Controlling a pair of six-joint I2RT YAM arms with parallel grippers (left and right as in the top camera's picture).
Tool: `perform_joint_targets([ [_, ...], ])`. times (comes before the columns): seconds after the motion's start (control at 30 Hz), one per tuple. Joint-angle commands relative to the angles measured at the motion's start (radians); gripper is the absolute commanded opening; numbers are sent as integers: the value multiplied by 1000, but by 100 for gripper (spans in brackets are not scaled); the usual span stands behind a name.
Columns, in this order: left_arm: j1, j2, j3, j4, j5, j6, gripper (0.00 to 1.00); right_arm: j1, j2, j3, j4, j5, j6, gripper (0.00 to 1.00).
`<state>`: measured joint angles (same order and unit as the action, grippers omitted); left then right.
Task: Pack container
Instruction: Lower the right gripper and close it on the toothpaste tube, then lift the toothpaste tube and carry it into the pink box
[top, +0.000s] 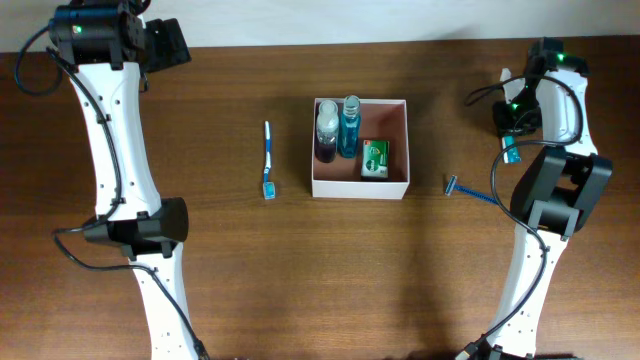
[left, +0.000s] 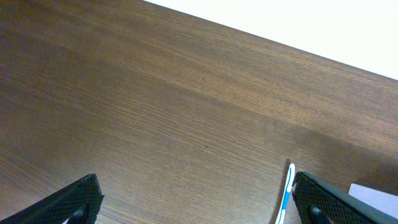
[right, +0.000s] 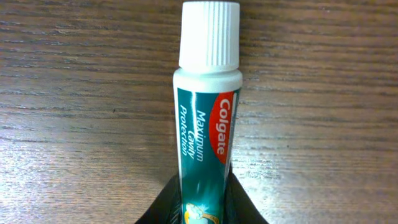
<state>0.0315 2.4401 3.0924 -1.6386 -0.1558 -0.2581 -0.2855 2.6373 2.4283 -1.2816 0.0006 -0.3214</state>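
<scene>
Container (top: 360, 188) sits mid-scene on the table (top: 230, 290) overhead; its thin walls look light and flimsy, so I'd steady it by a wall. Left wrist: my left gripper (left: 194, 190) is spread, empty. Right wrist: my right gripper (right: 200, 202) clamps a toothpaste tube (right: 205, 124).

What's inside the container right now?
Inside the container: a purple-tinted bottle, a blue bottle beside it, and a green packet. The floor beneath them is hidden. The toothpaste tube is outside, in the right gripper.
</scene>
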Motion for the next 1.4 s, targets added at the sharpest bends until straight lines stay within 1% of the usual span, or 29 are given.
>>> perform_joint_targets([
  [0.0,4,-32,-2,-1,3,-10,99,6,17,48,-26,-36,27,15],
  [0.2,4,-32,-2,-1,3,-10,99,20,17,138,-81,-79,51,8],
  [0.47,4,-32,-2,-1,3,-10,99,59,17,220,-155,-79,51,9],
  [0.57,4,-32,-2,-1,3,-10,100,82,17,263,-200,-80,101,9],
  [0.7,4,-32,-2,-1,3,-10,99,114,15,347,-283,-84,161,9],
  [0.83,4,-32,-2,-1,3,-10,99,147,8,452,-402,-154,174,9],
  [0.87,4,-32,-2,-1,3,-10,100,157,5,480,-418,-177,182,8],
  [0.93,4,-32,-2,-1,3,-10,99,174,-24,486,-417,-195,253,7],
  [1.07,4,-32,-2,-1,3,-10,99,211,-83,486,-418,-287,264,8],
  [1.23,4,-32,-2,-1,3,-10,99,257,-136,483,-418,-285,324,8],
  [1.37,4,-32,-2,-1,3,-10,99,303,-197,438,-418,-285,331,8],
])
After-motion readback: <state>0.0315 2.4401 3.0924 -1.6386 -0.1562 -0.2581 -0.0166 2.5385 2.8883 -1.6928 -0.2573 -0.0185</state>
